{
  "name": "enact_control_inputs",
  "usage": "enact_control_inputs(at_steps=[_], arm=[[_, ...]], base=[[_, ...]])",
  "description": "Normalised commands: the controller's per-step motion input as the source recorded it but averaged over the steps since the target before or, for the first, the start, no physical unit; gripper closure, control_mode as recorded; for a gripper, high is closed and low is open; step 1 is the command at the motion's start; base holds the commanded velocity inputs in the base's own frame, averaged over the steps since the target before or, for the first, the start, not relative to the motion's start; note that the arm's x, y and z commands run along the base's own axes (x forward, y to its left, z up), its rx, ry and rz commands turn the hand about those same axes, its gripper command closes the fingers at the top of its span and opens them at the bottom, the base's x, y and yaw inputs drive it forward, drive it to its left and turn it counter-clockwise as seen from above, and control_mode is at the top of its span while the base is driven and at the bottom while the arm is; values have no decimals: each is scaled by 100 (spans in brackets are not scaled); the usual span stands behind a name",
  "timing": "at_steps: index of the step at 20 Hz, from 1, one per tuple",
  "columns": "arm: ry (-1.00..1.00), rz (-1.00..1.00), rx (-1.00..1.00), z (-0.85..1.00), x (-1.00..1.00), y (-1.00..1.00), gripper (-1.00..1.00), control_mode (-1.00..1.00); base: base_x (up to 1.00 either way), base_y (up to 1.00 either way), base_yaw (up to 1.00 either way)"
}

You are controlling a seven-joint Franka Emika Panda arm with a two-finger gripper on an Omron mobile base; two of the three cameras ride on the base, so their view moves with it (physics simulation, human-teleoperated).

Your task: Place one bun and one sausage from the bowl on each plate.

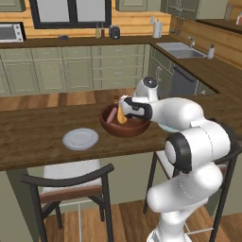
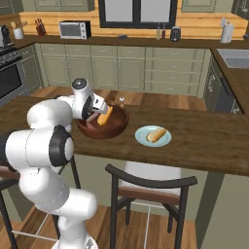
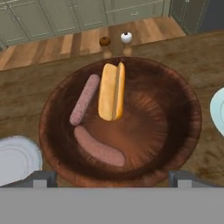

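Note:
The dark-brown wooden bowl (image 3: 175, 92) lies right under my hand. Inside it are one golden bun (image 3: 111, 91) and two pinkish-brown sausages, one beside the bun (image 3: 85, 99) and one lying nearer to me (image 3: 99, 146). My gripper (image 3: 113, 177) hovers above the bowl's near rim, open, with nothing between its fingertips (image 3: 43, 177). From the base it shows over the bowl (image 1: 124, 128) (image 2: 103, 127). A second bun (image 2: 156, 134) rests on the blue-green plate (image 2: 144, 140) right of the bowl. The grey-white plate (image 1: 81, 139) on the left is bare.
Two small shakers, one dark (image 3: 104, 41) and one white (image 3: 126, 37), stand just beyond the bowl at the far counter edge. A dark chair (image 2: 151, 182) is tucked under the near side of the wooden counter (image 1: 28, 137).

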Motion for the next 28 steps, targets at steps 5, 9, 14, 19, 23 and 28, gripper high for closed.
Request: enact_control_inputs(at_steps=[5, 9, 14, 19, 23, 28], arm=[[2, 1, 1, -11, 37, 2, -100, -100], [5, 2, 2, -23, 54, -2, -100, -100], [4, 3, 0, -36, 51, -6, -100, -100], [1, 0, 0, -38, 37, -1, -100, -100], [1, 0, 0, -38, 32, 0, -100, -100], [0, 0, 0, -32, 29, 0, -100, -100]], base=[[0, 0, 0], [0, 0, 0], [0, 0, 0], [0, 0, 0], [0, 0, 0], [0, 0, 0]])
